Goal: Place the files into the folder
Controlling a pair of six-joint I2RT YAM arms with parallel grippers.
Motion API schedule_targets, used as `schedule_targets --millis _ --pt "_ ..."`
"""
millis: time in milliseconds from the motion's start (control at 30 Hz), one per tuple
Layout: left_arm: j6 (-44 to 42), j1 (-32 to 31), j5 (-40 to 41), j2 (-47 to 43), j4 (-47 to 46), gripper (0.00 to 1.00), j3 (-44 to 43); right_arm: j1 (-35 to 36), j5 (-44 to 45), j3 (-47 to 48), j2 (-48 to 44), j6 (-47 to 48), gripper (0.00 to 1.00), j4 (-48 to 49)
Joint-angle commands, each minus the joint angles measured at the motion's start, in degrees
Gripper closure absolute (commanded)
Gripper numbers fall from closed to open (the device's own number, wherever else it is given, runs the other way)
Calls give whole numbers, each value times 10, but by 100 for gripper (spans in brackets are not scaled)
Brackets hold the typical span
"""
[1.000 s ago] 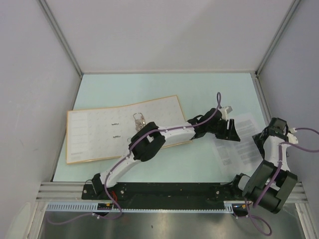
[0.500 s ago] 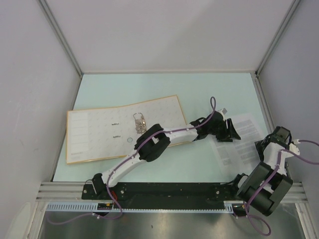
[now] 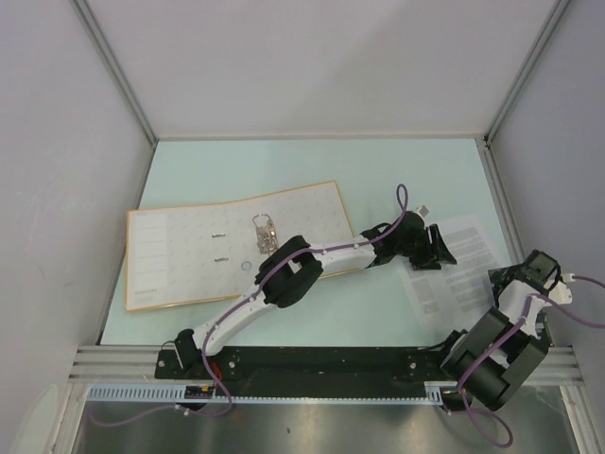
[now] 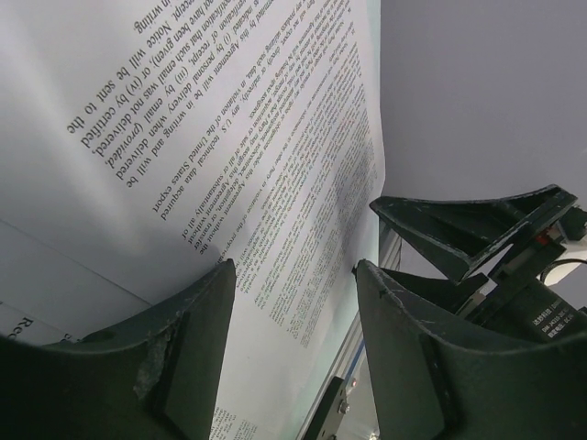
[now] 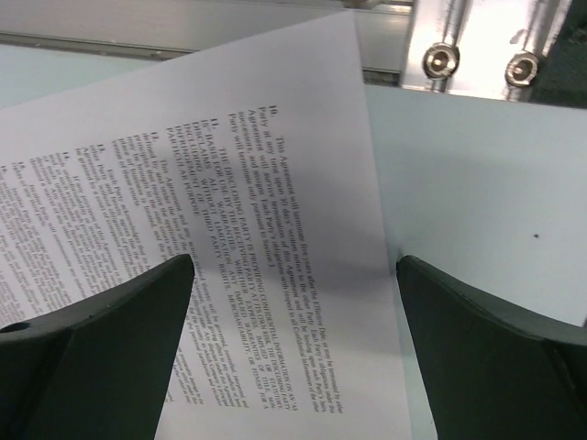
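Note:
The folder point(image 3: 180, 257) lies open and flat at the left, pale inside with an orange rim, its metal ring mechanism point(image 3: 263, 233) near the middle. The files point(image 3: 458, 272) lie flat on the table at the right, white sheets with dense black text. My left gripper point(image 3: 439, 250) reaches across to their left edge. In the left wrist view it point(image 4: 295, 275) is open and empty, with the files point(image 4: 229, 137) just below it. My right gripper point(image 3: 508, 280) is at the sheets' right edge. In the right wrist view it point(image 5: 293, 266) is open, straddling a corner of the files point(image 5: 183, 183).
The pale green table point(image 3: 312, 170) is walled by grey panels on three sides. A metal rail point(image 3: 321, 359) runs along the near edge by the arm bases. My right gripper's fingers point(image 4: 477, 225) show in the left wrist view, close beside the left gripper.
My right arm has drawn back toward the near right, its gripper now at the sheets' right edge. My left gripper has shifted slightly lower over the sheets' left edge. The folder has not moved.

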State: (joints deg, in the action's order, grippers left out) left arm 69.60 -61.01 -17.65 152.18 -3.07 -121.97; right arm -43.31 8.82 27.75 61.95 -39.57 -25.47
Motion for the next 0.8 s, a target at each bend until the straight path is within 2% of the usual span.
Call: schedule_targets --millis 0,200,567,767 --pt "-1 -2 16 7 26 38 -20 0 -73 -36 -2 11 0 37" --pt "-2 -2 8 9 26 38 -20 30 -121 -38 -23 5 0 43" --pt "-10 -2 0 9 26 38 -18 91 -105 -10 -110 18 0 10" --pt "-10 -2 -5 10 26 38 -18 90 -161 -5 -113 30 0 40"
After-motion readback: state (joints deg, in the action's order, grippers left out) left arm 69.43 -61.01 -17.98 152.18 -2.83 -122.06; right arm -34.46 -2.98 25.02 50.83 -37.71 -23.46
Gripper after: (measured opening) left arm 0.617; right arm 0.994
